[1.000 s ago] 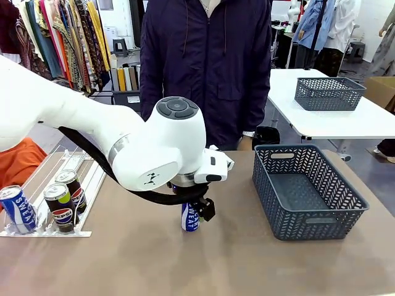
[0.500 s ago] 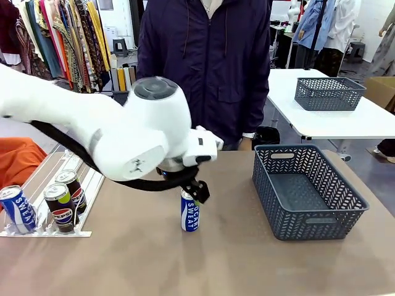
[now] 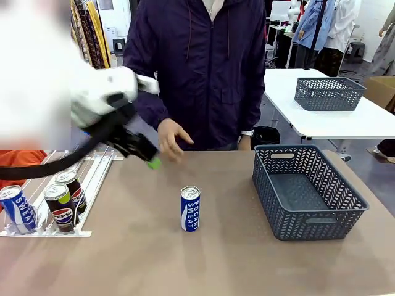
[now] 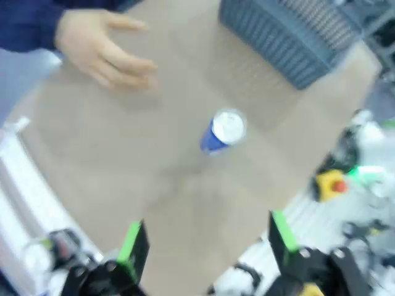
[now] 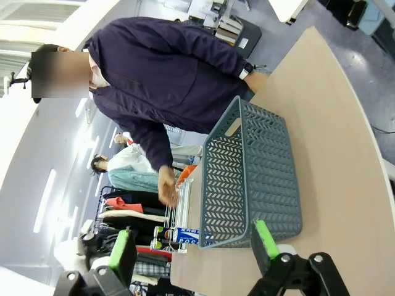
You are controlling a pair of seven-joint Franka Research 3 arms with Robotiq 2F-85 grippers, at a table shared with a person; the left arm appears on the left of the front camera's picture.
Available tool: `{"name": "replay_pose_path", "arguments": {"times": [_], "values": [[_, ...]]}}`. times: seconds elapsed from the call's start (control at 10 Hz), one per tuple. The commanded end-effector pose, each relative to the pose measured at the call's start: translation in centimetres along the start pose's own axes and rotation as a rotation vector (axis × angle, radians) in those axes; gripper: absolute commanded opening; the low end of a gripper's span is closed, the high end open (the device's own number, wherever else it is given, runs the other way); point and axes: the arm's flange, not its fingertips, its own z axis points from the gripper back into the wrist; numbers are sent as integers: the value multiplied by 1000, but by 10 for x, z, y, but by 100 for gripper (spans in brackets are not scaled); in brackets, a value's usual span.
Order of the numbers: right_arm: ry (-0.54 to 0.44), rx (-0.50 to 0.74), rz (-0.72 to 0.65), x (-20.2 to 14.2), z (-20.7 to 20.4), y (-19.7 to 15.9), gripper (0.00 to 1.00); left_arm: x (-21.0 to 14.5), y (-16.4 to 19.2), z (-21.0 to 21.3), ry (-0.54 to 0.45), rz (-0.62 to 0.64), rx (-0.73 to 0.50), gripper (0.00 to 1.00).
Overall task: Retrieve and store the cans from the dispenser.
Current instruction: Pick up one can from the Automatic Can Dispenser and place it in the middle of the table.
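Now that the left gripper (image 4: 205,223) has let go and swung back toward the dispenser (image 3: 99,176), jaws apart and empty, three cans (image 3: 60,206) wait at the rack's front. Pocari can (image 3: 191,208), gripped a second ago, stands free on the middle of the bench (image 3: 123,259): upright, long axis vertical, silver top up. Person's hand (image 3: 173,139) hovers behind it. Not yet in the basket (image 3: 271,185). Right gripper (image 5: 192,237): jaws apart, idle.

Baskets and a bystander waiting around the brown table (image 3: 136,259)
A dark grey lattice basket (image 3: 321,228) is sitting on the table's right side, a person in a navy jacket (image 3: 210,68) is standing at its far edge, and a second basket (image 3: 328,98) is resting on a white table (image 3: 345,126) behind.
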Motion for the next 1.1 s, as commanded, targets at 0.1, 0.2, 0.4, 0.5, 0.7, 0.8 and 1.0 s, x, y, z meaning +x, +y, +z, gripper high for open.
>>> {"name": "replay_pose_path", "arguments": {"times": [0.1, 0.2, 0.4, 0.5, 0.7, 0.8, 1.0], "values": [[-20, 16, 26, 4, -2, 2, 100, -69, 106, 107, -86, 164, -138, 100], [-20, 16, 26, 4, -2, 2, 100, -104, 158, 139, -159, 231, -288, 100], [-20, 16, 26, 4, -2, 2, 100, -161, 213, 165, -274, 337, -416, 100], [-20, 16, 26, 4, -2, 2, 100, -197, 233, 171, -362, 369, -514, 100], [-20, 16, 26, 4, -2, 2, 100, -239, 257, 163, -365, 455, -584, 100], [-20, 16, 26, 4, -2, 2, 100, -223, 240, 178, -364, 396, -478, 100], [-20, 16, 26, 4, -2, 2, 100, -223, 240, 178, -364, 396, -478, 100]]}}
